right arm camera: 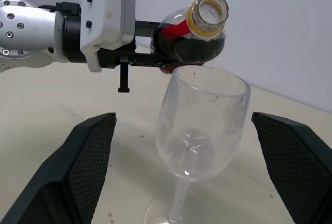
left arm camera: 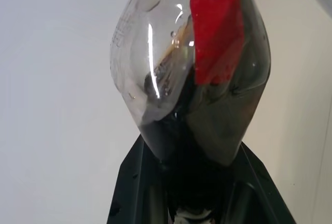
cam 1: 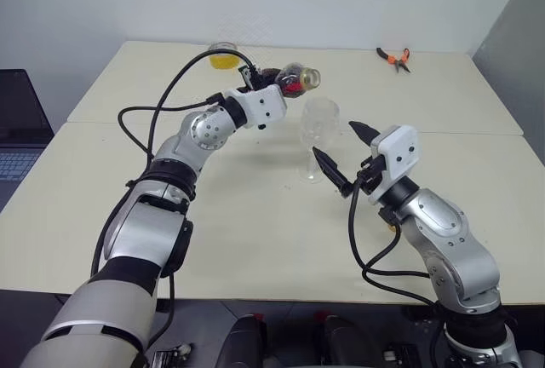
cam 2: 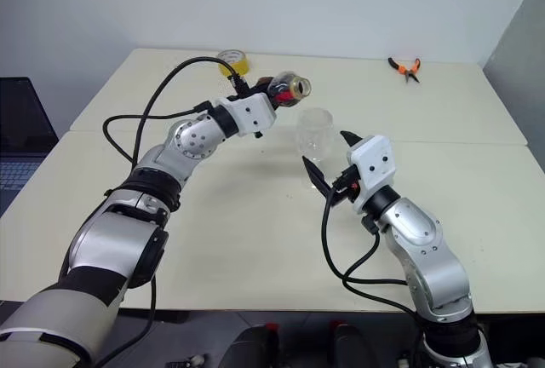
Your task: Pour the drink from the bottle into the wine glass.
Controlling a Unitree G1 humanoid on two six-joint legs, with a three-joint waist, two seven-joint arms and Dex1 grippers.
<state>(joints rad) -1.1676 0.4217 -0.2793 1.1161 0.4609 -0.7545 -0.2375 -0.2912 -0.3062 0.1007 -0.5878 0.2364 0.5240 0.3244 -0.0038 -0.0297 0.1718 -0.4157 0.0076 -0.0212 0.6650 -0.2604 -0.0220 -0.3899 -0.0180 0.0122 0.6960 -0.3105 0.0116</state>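
Observation:
My left gripper (cam 1: 271, 83) is shut on the middle of the bottle (cam 1: 294, 78), a small clear plastic bottle with a red label band. It lies tipped on its side in the air, with its uncapped, yellow-ringed mouth (right arm camera: 208, 10) just above the far rim of the wine glass (cam 1: 319, 129). The dark drink (right arm camera: 194, 52) pools along the bottle's lower side. The glass stands upright on the table and looks empty. My right gripper (cam 1: 335, 138) is open, with one black finger on each side of the bowl and neither touching it.
The cream table (cam 1: 255, 232) has a seam running across it behind the glass. A yellow tape roll (cam 1: 224, 55) sits at the far edge behind the bottle, and orange-handled pliers (cam 1: 394, 58) lie at the far right. A laptop (cam 1: 17, 134) stands off the table's left side.

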